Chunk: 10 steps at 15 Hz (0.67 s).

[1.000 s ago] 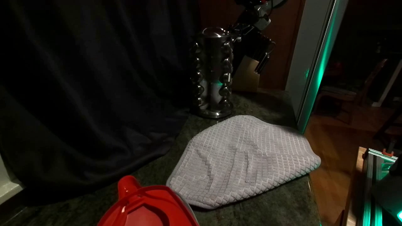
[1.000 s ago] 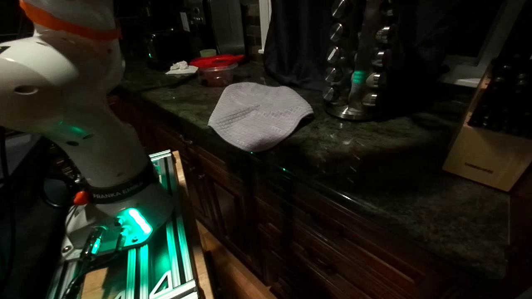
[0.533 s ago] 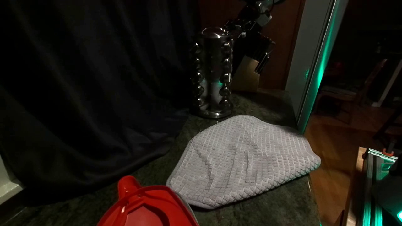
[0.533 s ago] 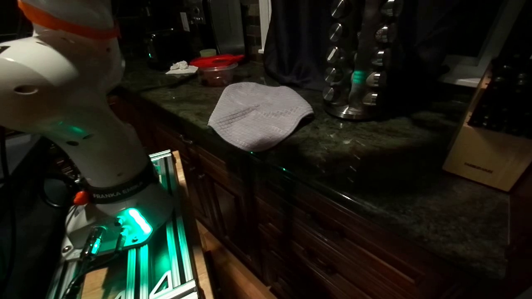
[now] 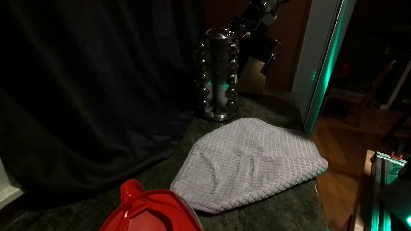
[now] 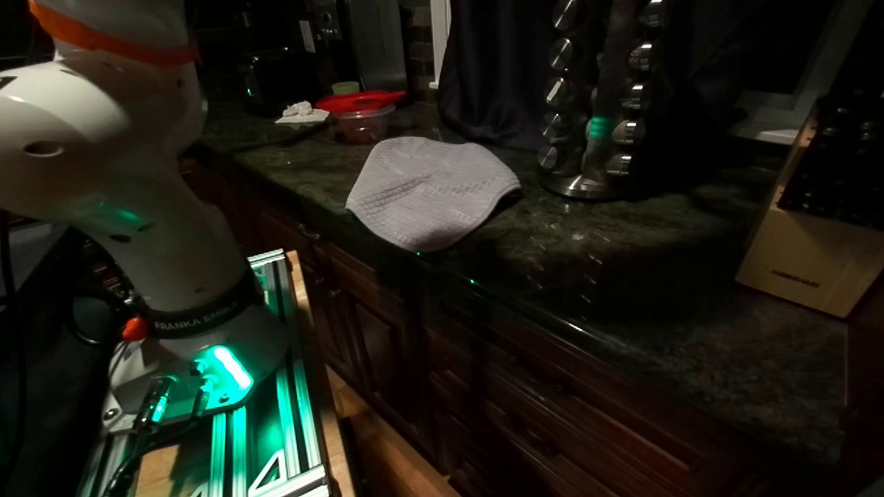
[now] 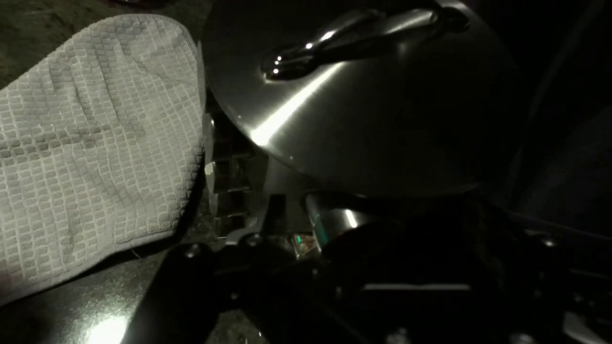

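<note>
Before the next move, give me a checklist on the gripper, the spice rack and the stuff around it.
1. Spice rack upright: ok, standing on the counter.
2. Gripper holding nothing: cannot tell; in the wrist view one finger shows beside the rack's shiny top, the rest in shadow.
3. Gripper not touching the rack: cannot tell; the two overlap in the wrist view.
4. Grey cloth apart from the rack: ok, counter shows between them.
5. Knife block apart from the rack: ok.
6. Light on the gripper: not ok, too dim.
</note>
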Tool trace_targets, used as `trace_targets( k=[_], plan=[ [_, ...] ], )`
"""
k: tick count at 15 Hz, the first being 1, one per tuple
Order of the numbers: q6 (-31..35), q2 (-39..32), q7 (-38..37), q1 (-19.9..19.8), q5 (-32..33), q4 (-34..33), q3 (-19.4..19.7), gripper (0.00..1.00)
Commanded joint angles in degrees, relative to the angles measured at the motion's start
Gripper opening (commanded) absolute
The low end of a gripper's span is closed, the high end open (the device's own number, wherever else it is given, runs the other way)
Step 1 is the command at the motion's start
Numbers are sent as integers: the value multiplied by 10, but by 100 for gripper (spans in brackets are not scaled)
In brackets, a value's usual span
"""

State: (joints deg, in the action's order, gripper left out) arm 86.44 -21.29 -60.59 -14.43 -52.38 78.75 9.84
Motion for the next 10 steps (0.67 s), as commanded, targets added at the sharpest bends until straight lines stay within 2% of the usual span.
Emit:
trace_targets(
  k=[1,10],
  plan=[
    [11,-1,-1,6,6,-3,2,100],
    [51,-12,1,15,44,-9,3,100]
  ],
)
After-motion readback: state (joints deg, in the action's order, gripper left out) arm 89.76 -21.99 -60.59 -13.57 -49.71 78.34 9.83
